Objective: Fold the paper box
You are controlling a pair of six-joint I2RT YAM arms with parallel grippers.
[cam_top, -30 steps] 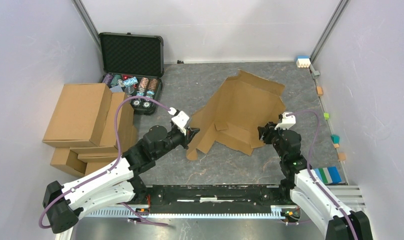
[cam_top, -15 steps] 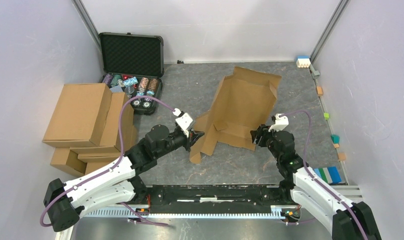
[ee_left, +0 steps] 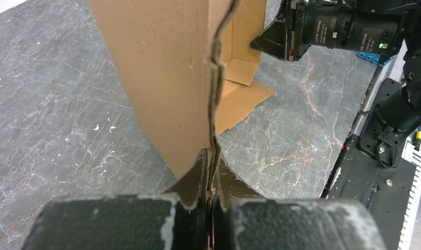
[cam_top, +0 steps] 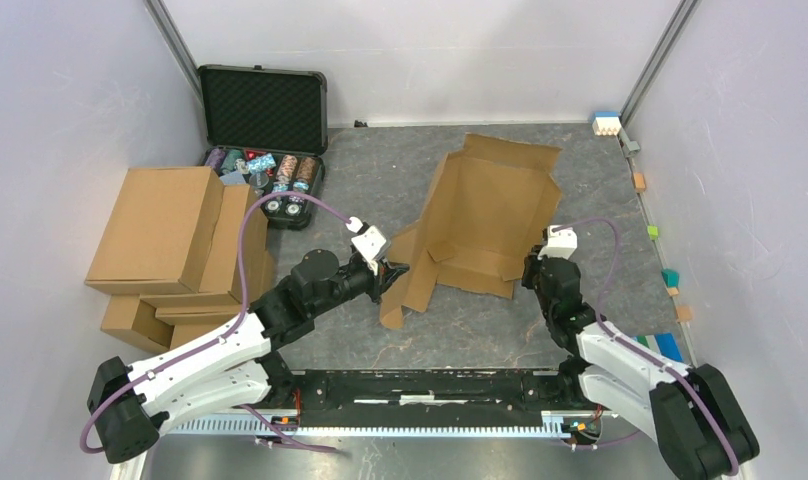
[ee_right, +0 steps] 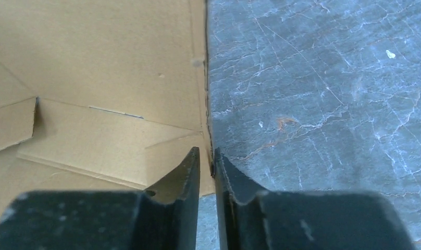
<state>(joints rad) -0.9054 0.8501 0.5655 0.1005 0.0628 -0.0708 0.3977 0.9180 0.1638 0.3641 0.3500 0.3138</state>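
The paper box (cam_top: 490,210) is a brown die-cut cardboard sheet in the middle of the table, partly raised, with its back panel and left side tilted up. My left gripper (cam_top: 388,272) is shut on the sheet's left flap. In the left wrist view that flap (ee_left: 166,78) rises edge-on out of the closed left gripper (ee_left: 212,172). My right gripper (cam_top: 536,262) is at the sheet's near right corner. In the right wrist view the right gripper (ee_right: 207,156) straddles the cardboard's (ee_right: 94,67) right edge. Its jaws stand narrowly open, with grey table showing between them.
A black foam-lined case (cam_top: 265,105) with poker chips (cam_top: 270,175) stands open at the back left. A pile of ready-made cartons (cam_top: 170,240) fills the left side. Small coloured blocks (cam_top: 655,348) line the right wall. The right arm (ee_left: 344,26) shows in the left wrist view.
The sheet has been tipped more upright and drawn in from the right. My right gripper moved down at the right edge and narrowed its jaws. The left gripper kept its hold.
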